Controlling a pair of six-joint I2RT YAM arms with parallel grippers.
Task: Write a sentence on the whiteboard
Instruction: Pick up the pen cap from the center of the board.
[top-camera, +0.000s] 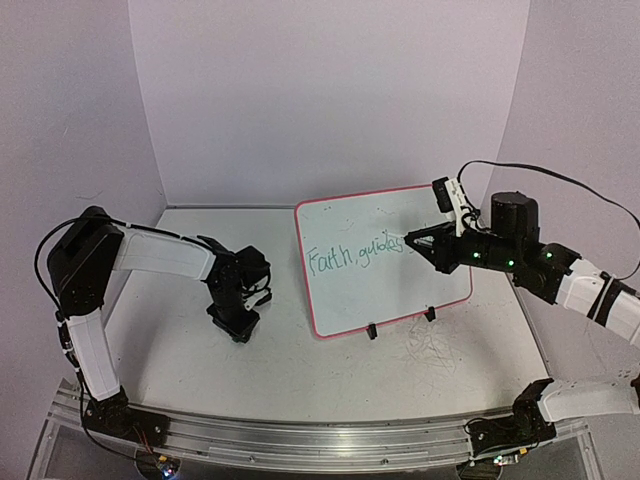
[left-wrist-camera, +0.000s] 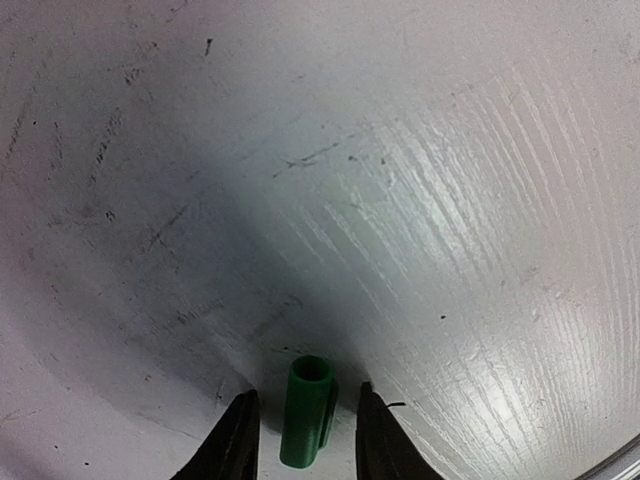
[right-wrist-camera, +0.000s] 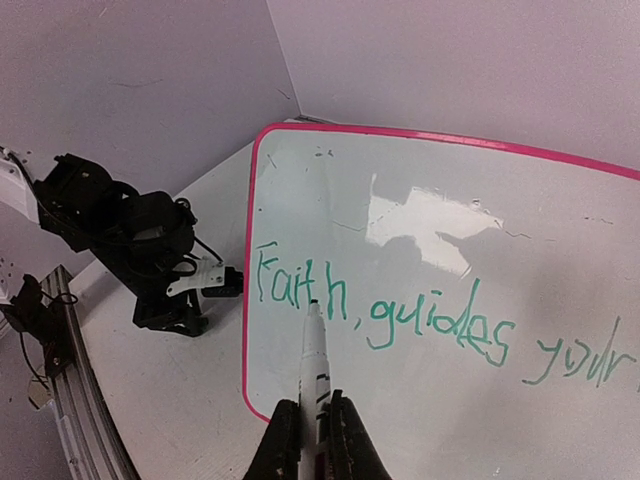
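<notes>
Okay, whiteboard (top-camera: 390, 295) stands propped on its black clip feet (top-camera: 371, 331), centre-right on the desk (top-camera: 180, 370). The green sentence (right-wrist-camera: 400, 325) runs across it: I read "Faith, guides your", cut off at the right edge of the wrist view. My right hand (right-wrist-camera: 310, 415) is clamped on a white marker (right-wrist-camera: 315, 360), tip at the board; contact, I can't tell. To the left, well clear of the board, my left hand (left-wrist-camera: 305, 392) sits low with fingers apart, flanking a green cap (left-wrist-camera: 305, 430) lying on the desk.
</notes>
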